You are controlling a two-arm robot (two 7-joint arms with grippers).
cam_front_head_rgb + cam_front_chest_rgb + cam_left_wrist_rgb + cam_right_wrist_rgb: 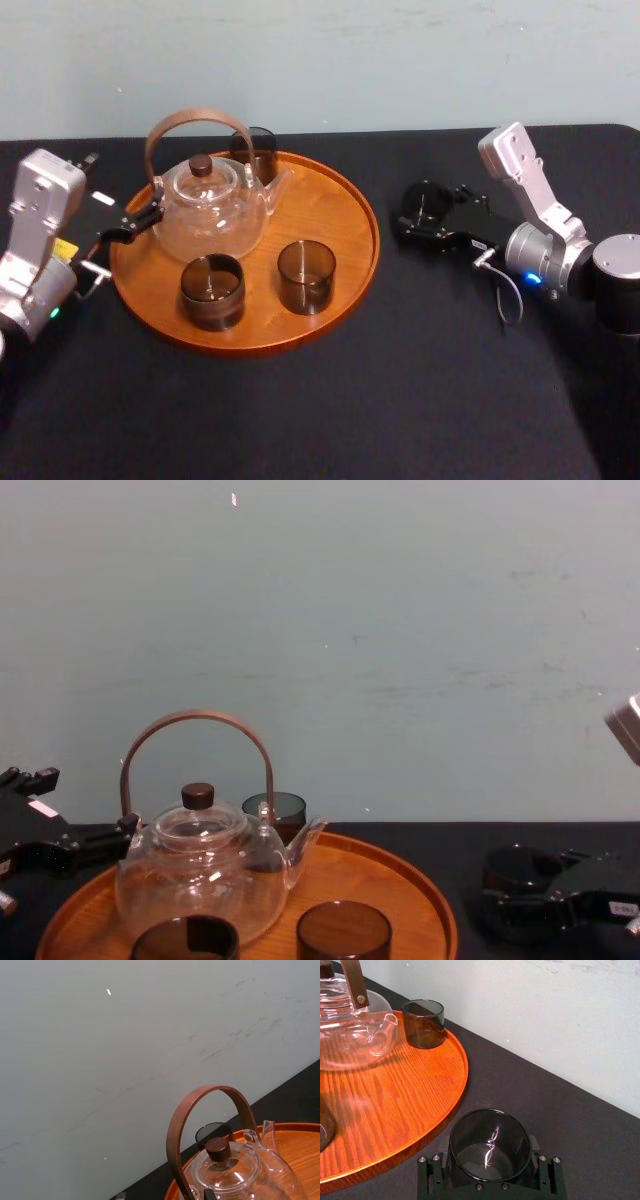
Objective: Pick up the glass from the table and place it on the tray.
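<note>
Glass (490, 1142): short, straight-walled cylinder of dark smoke-tinted transparent glass. No handle, mouth up, empty, with a bright glint on the inner base.

Position: over the black-clothed table (400, 380), just beside the tray (335, 215) on its right side and outside the rim. Upright. Cannot tell whether the base touches the cloth.

Right gripper (425, 215): clamped around the glass. In the right wrist view its black fingers (547, 1177) sit against opposite sides of the wall, low on the body, and the rim stands clear above them.

Tray: round, orange-brown wood with a low raised rim. It carries a clear glass teapot (210, 205) with a brown hoop handle and dark lid knob, and three matching dark tumblers. Two stand at the front (212, 290) (306, 275); one stands behind the teapot's spout (255, 150).

Left gripper (145, 218): at the tray's left edge, next to the teapot. It is open and grips nothing.
</note>
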